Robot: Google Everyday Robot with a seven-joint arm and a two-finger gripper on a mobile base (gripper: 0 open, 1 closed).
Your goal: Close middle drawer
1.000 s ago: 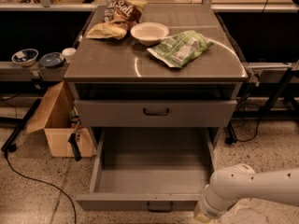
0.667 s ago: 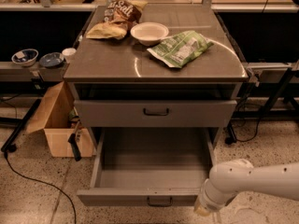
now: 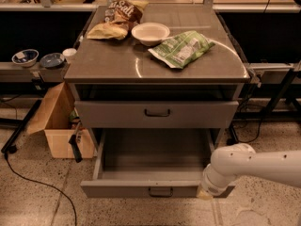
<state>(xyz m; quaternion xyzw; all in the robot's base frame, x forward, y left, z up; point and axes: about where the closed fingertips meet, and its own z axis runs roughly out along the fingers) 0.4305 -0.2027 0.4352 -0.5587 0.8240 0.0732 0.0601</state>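
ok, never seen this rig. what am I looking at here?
There is one camera, looking down at the front of a grey cabinet; where it is mounted is not known. The white tube coming in from the right is the robot's arm. Its gripper is at the right end of the front of the pulled-out middle drawer, which the robot is meant to push shut. The drawer looks empty, and nothing visible is held. On the cabinet top lie a brown chip bag, a white bowl and a green bag. A cardboard box stands on the floor to the left.
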